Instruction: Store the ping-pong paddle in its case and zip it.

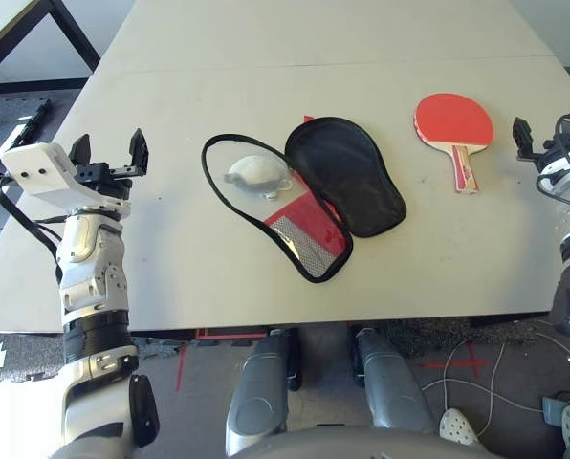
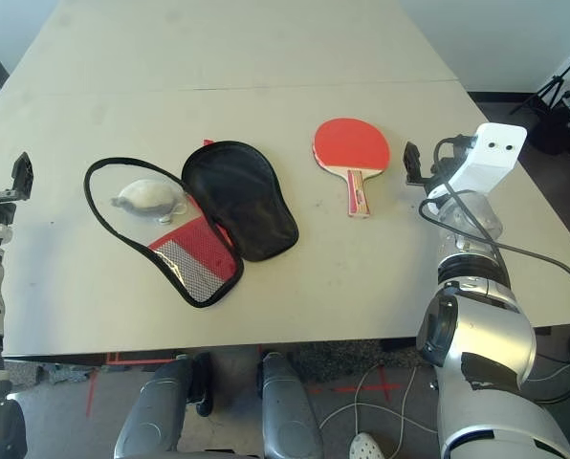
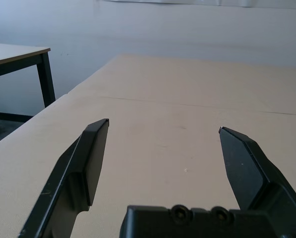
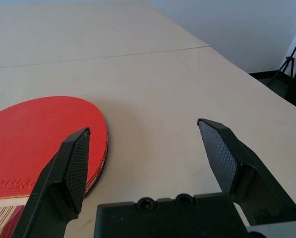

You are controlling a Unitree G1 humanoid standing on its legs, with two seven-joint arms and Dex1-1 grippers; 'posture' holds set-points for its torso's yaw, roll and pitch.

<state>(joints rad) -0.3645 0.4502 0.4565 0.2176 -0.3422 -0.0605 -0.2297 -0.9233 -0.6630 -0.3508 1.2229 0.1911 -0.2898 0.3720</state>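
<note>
A: Start at the right gripper (image 4: 145,148). What has it got?

B: Nothing. Its two black fingers stand spread wide with only bare table (image 4: 187,79) between them. The ping-pong paddle (image 2: 351,149) lies flat just beside it on its inner side, red face up, handle pointing toward the robot.

A: And the left gripper (image 1: 110,158)?

B: The same: fingers wide apart, empty, hovering over the table's left part, well apart from the case (image 1: 304,196).

A: Where is the case?

B: Mid-table, unzipped and folded open. The black-lined half lies nearer the paddle; the clear half, edged in black zipper, lies toward the left arm. A grey-white plush toy (image 1: 257,174) rests on that clear half.

A: How would the paddle handle?

B: Light and stiff, I'd judge. The rubber face should offer grip, but the blade lies flush on the table, so there is little to get fingers under. The short wooden handle (image 2: 358,193) looks the better hold: narrow enough for the jaws, pinched across its sides.

A: The case?

B: Soft and floppy; it will likely slide or buckle unless the other gripper pins it. The toy seems in the way, too.

A: Arm poses?

B: Both forearms reach forward at the table's outer sides, with the grippers pointing ahead and about level.
</note>
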